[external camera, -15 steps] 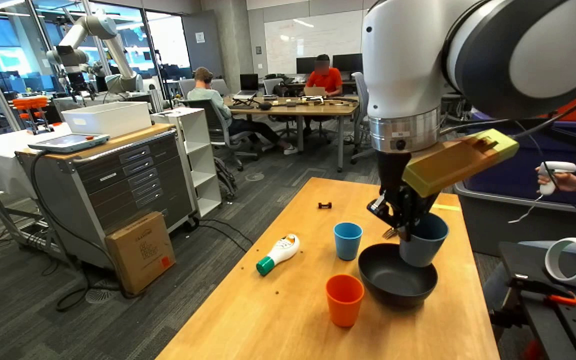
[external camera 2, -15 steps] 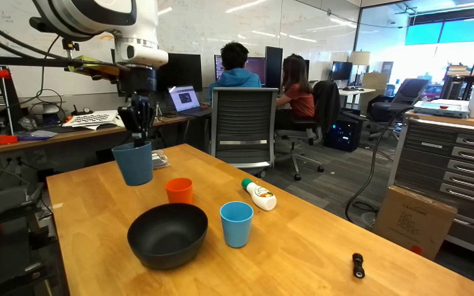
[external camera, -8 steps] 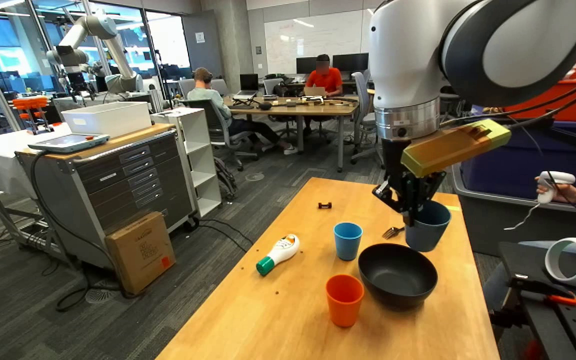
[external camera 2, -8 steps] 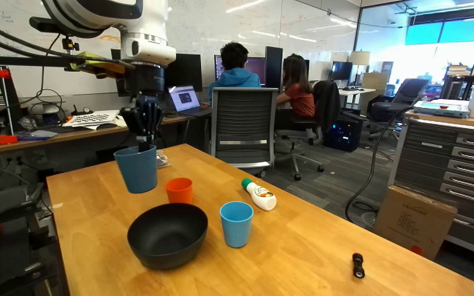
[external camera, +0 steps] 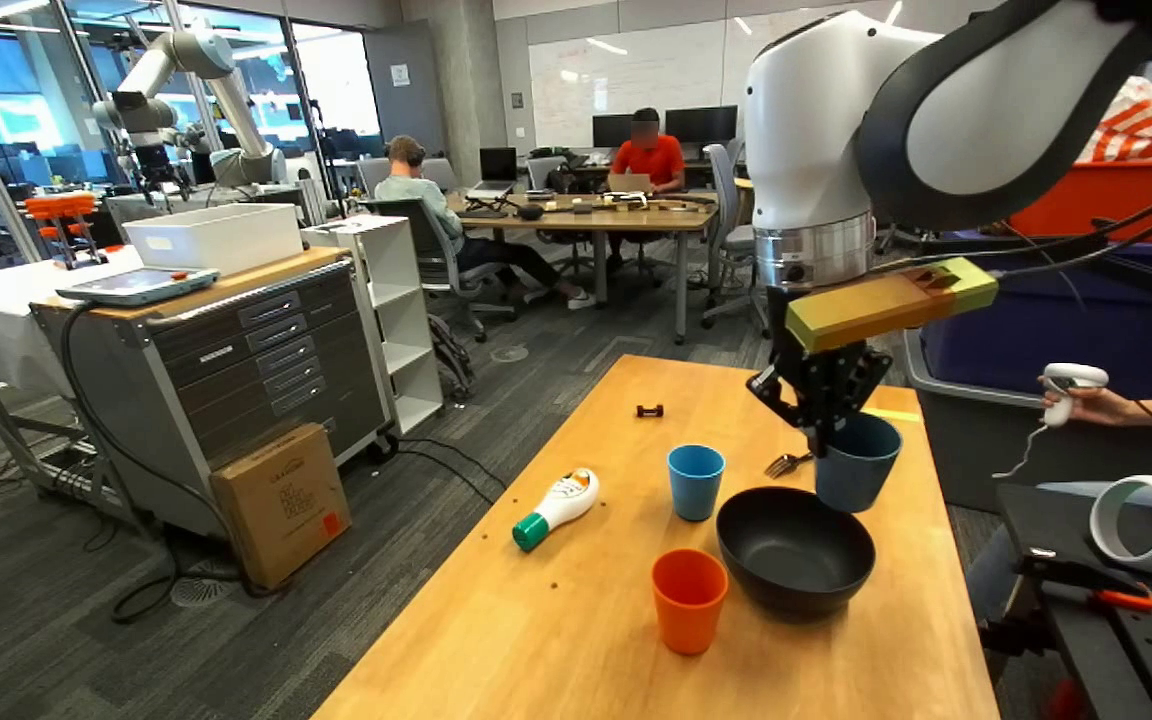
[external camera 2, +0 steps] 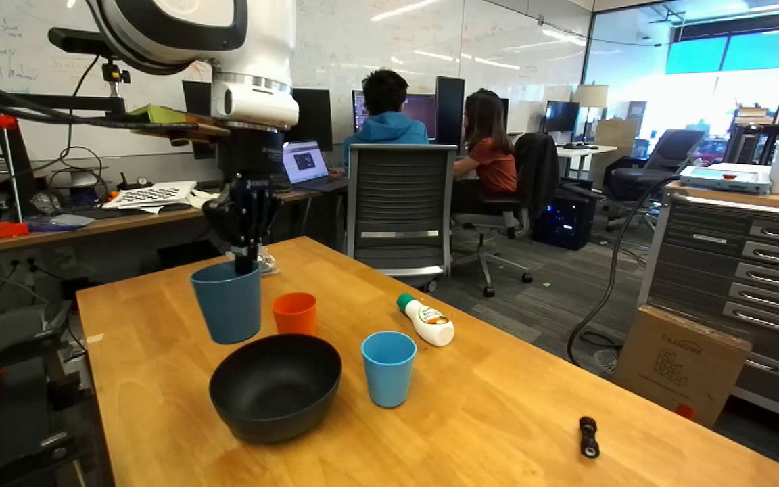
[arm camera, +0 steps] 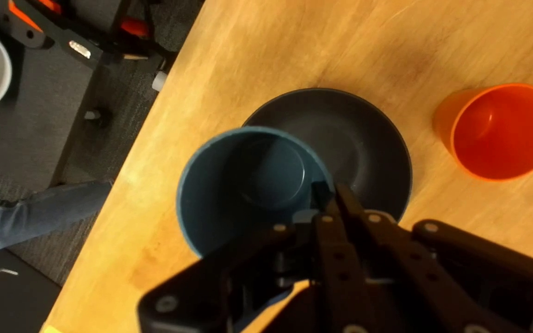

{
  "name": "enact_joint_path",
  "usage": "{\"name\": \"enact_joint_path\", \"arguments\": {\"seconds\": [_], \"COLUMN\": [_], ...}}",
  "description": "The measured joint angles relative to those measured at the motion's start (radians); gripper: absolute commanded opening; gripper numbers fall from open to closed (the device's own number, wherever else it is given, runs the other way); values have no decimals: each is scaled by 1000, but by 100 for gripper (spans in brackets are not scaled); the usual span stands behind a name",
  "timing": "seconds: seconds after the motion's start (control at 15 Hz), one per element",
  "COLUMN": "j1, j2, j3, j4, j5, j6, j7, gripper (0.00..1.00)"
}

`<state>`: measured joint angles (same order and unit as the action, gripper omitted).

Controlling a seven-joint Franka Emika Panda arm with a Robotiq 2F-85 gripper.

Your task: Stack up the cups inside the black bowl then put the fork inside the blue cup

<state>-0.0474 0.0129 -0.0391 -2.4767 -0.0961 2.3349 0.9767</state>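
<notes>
My gripper point(external camera 2: 246, 262) has the dark blue cup point(external camera 2: 228, 310) pinched by its wall, tilted. In the second exterior view it hangs lower than a moment ago, over the rim of the black bowl point(external camera 2: 274, 389) or just beside it; I can't tell which. I judge I'm bringing in the stack's base; the orange cup point(external camera: 689, 605), light blue cup point(external camera: 696, 485) and fork point(external camera: 786, 464) wait outside.

Grey-blue cup point(external camera: 862, 468), tilted, near black bowl point(external camera: 794, 552)
</notes>
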Motion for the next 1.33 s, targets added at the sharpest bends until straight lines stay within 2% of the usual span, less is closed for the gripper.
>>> {"name": "enact_joint_path", "arguments": {"seconds": [0.33,0.67,1.33], "j1": [-19,-21,-18], "j2": [80,186,395], "j3": [-33,-57,-61], "j4": [32,118,268], "j5": [62,110,189], "j6": [37,71,86], "j7": [0,0,0], "gripper": [1,1,2]}}
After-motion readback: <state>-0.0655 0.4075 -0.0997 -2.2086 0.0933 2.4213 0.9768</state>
